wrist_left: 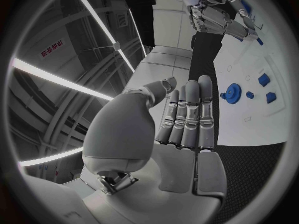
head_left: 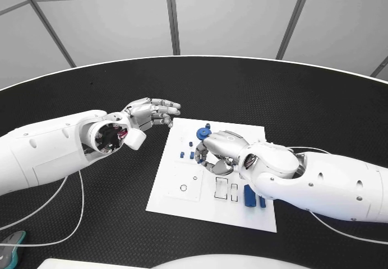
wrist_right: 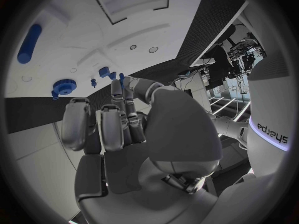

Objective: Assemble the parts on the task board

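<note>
So at this point we were pretty much mid-carry, as far as we could judge. The board (head_left: 182,185) sat in the middle of the black counter (head_left: 267,95), and most of the blue bits were loose on it: the gear (head_left: 203,133) lay near the far edge, a few small blocks (head_left: 186,155) sat just beside our right hand (head_left: 220,151), and two longer blue pegs (head_left: 250,196) lay side by side near the board's near right corner, close under the right forearm. The right hand hung low over the middle of the board with its fingers (wrist_right: 112,129) curled in toward the palm, and from the right wrist view we saw a small blue piece at their tips, so closed on that is our read. The left hand (head_left: 152,113) floated off the board's far left corner, above bare counter, fingers (wrist_left: 190,114) straight and together, palm empty, holding nothing. Our guess was the right hand was carrying that piece toward one of the empty slots, but we couldn't tell which. Next move would need the piece brought to its slot first, then those fingers spread to let it go. The empty slots (head_left: 226,188) toward the near side looked like where stuff had to go.
</note>
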`<state>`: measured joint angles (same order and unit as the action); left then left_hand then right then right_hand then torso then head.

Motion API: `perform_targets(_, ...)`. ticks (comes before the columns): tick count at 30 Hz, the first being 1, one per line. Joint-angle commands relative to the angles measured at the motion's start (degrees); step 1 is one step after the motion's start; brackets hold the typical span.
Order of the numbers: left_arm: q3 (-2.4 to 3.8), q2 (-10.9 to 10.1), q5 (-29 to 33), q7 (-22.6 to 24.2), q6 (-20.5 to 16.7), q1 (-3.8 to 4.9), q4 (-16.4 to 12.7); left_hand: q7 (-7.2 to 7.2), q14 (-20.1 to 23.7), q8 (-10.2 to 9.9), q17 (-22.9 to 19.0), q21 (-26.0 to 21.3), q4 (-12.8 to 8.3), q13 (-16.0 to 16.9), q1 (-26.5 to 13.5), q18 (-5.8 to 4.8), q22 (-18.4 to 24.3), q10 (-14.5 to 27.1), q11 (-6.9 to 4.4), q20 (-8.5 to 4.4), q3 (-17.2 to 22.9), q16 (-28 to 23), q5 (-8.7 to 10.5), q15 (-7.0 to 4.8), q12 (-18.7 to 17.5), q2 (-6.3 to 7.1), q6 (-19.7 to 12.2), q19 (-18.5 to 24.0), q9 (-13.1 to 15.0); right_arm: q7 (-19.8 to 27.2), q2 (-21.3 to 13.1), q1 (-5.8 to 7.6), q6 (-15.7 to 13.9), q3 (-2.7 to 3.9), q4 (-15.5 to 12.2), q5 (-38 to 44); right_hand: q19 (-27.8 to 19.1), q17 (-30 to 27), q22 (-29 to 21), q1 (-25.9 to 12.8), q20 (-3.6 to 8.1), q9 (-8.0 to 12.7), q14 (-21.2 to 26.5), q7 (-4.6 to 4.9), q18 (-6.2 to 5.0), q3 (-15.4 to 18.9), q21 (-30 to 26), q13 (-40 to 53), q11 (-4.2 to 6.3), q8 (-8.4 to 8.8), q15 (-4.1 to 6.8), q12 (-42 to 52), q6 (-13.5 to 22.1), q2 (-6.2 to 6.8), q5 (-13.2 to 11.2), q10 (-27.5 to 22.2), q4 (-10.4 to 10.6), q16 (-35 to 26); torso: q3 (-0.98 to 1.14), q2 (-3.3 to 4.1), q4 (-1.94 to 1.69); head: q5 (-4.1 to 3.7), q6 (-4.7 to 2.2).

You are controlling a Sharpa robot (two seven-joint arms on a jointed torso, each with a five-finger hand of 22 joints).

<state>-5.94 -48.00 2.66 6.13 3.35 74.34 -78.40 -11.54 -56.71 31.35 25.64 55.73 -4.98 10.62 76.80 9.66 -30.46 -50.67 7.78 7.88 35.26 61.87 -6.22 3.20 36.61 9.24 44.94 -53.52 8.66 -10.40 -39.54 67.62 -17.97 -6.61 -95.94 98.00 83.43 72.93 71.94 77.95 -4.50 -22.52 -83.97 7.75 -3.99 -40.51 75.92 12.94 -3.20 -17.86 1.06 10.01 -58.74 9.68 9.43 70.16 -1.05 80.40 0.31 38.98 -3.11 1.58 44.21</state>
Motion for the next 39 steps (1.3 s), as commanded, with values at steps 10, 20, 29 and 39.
perform_targets(10, 0.01, 0.3, 0.0, -0.1, 0.2, 0.0, 0.2, -0.44, 0.4, -0.3, -0.1, -0.4, -0.1, -0.1, 0.4, 0.95, 0.1, 0.4, -0.1, 0.06, -0.3, -0.4, -0.13, -0.07, -0.2, -0.16, -0.4, 0.4, -0.1, 0.8, 1.5, -1.49, 1.8, -0.39, 1.1, -0.1, -0.1, -0.1, -0.3, -0.8, 0.12, 0.0, -2.5, -0.04, -0.19, 0.0, -0.6, -0.1, -0.18, -0.16, 0.24, 0.0, -0.3, -0.01, 0.4, 0.4, -0.2, 0.0, 0.17, 0.04, 0.07, 1.28, 0.98)
perform_targets(20, 0.01, 0.5, 0.0, -0.1, 0.2, 0.01, 0.4, -0.44, 0.4, -0.3, -0.1, -0.4, -0.1, -0.1, 0.4, 0.95, 0.1, 0.4, -0.1, 0.06, -0.3, -0.4, -0.13, -0.07, -0.2, -0.16, -0.4, 0.4, -0.1, 1.1, 2.2, -2.09, 3.3, -0.66, 1.7, -0.2, -0.1, -0.1, -0.3, -0.9, 0.12, 0.0, -2.5, -0.03, -0.18, 0.0, -0.5, -0.1, -0.2, -0.14, 0.24, -0.1, -0.2, -0.02, 0.5, 0.4, -0.2, 0.0, 0.17, 0.01, 0.09, 1.65, 1.55)
perform_targets(29, 0.01, 0.6, 0.0, -0.2, 0.3, 0.01, 0.5, -0.46, 0.4, -0.3, -0.1, -0.4, -0.1, -0.1, 0.4, 0.95, 0.1, 0.4, -0.08, 0.09, -0.4, -0.4, -0.12, -0.04, -0.1, -0.19, -0.4, 0.4, -0.1, 1.2, 2.4, -2.39, 4.2, -0.76, 1.9, -0.2, -0.1, -0.1, -0.3, -0.9, 0.12, 0.0, -2.5, -0.02, -0.18, 0.0, -0.5, -0.1, -0.21, -0.13, 0.23, -0.1, -0.2, -0.04, 0.5, 0.4, -0.2, 0.0, 0.17, -0.01, 0.06, 1.75, 1.83)
perform_targets(39, 0.01, 0.6, 0.0, -0.2, 0.3, 0.01, 0.5, -0.46, 0.4, -0.3, -0.1, -0.4, -0.1, -0.1, 0.4, 0.95, 0.1, 0.4, -0.08, 0.09, -0.4, -0.4, -0.12, -0.04, -0.1, -0.19, -0.4, 0.4, -0.1, 1.2, 2.7, -2.48, 4.3, -0.78, 2.2, -0.2, -0.1, 0.0, -0.2, -1.0, 0.12, 0.0, -2.5, -0.02, -0.17, 0.0, -0.5, -0.1, -0.21, -0.12, 0.22, -0.2, -0.2, -0.12, 0.5, 0.4, -0.2, 0.1, 0.15, 0.02, 0.09, 1.89, 2.04)
